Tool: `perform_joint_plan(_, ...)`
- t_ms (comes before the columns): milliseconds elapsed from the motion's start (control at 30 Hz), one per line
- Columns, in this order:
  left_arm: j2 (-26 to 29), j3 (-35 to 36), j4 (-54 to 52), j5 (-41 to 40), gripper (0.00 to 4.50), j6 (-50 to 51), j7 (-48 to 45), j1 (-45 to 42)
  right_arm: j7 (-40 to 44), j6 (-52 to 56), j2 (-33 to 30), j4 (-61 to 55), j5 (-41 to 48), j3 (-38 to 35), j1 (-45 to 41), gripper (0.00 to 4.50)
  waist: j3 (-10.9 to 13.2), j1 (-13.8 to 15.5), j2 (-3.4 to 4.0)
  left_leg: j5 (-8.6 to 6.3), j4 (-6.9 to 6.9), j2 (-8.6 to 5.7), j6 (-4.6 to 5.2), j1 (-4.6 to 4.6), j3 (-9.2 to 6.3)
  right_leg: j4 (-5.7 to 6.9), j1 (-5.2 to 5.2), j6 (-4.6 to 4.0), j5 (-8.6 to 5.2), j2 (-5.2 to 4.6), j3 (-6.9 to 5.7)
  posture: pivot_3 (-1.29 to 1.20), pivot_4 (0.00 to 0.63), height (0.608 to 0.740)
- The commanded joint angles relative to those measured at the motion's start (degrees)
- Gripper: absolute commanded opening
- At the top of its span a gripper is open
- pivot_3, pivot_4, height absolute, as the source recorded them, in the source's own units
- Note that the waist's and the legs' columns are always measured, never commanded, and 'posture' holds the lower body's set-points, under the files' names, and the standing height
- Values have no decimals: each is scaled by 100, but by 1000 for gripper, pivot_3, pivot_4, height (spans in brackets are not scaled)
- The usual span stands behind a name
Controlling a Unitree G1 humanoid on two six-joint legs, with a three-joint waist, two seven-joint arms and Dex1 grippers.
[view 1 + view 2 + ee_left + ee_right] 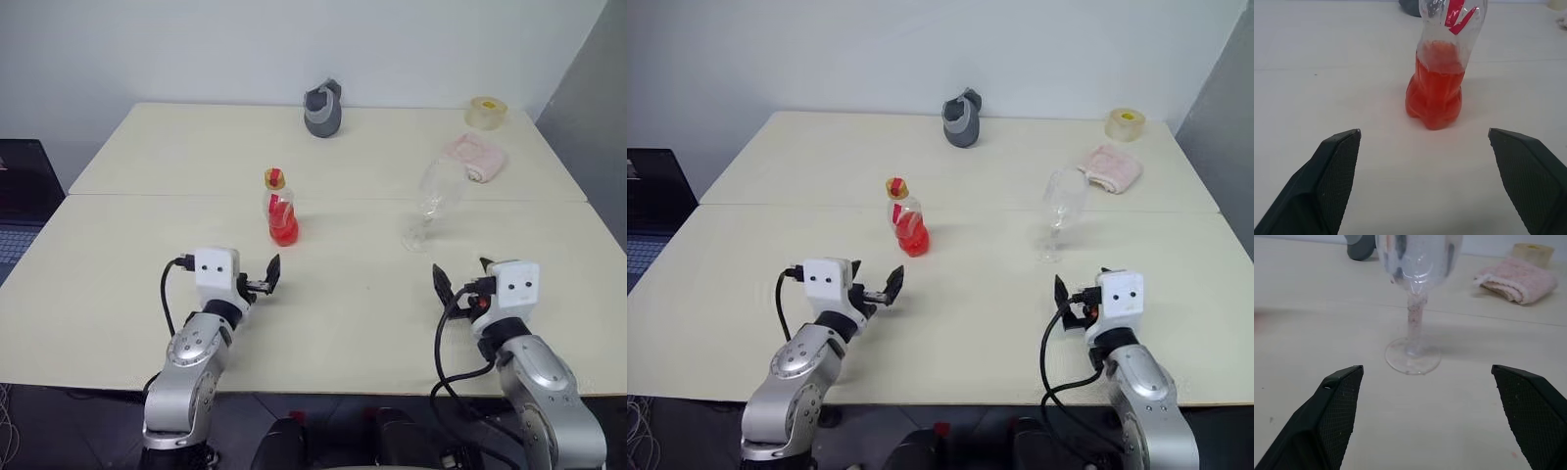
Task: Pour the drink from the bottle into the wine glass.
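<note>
Both arms low over the cream table (118,294), left gripper (257,281) and right gripper (458,281) spread wide, holding nothing, bottle (281,208) ahead of left, capped, drink (1434,95) in its lower half, wine glass (432,201) ahead of right, seam mid-table, pink cloth (477,157), tape roll (486,113), grey cup (323,109) by white wall (147,49).

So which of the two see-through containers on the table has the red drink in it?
The small plastic bottle with the yellow-and-red cap, standing ahead of the left tool. The stemmed wine glass to its right stands empty.

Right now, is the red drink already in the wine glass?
No, the wine glass is empty; the drink sits inside the capped bottle.
</note>
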Motion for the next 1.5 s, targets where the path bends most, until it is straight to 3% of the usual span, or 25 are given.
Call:
perform_joint_plan(33, 160, 165, 69, -12, 4467, -288, -174, -157, 246, -40, -60, -84, 290, -3, -67, 4500, 0, 0, 0, 0, 0, 0, 0, 0, 0, 0, 0, 0, 0, 0, 0, 0, 150, 740)
perform_joint_plan(567, 264, 59, 1408, -130, 4467, -971, -945, -1016, 2571, -331, -1137, -259, 2106, 338, -147, 4500, 2, 0, -1, -2, 2, -1, 4, 0, -1, 0, 2, 0, 0, 0, -3, 0, 150, 740)
perform_joint_plan(1067, 465, 71, 2744, 110, 4467, -1956, -1224, -1794, 2691, -816, -1276, 34, 1747, 950, -241, 4500, 2, 4, -2, 1, 4, -2, -1, -2, -11, 0, 1, 0, 1, -2, -7, 0, 150, 740)
perform_joint_plan(1500, 209, -88, 4677, 275, 4467, -2927, -1447, -2990, 2332, -720, -1269, -181, 1838, 931, -125, 4500, 2, 5, -4, 3, 8, -7, -5, -7, -24, 1, -1, 0, 1, -3, -11, 0, 150, 740)
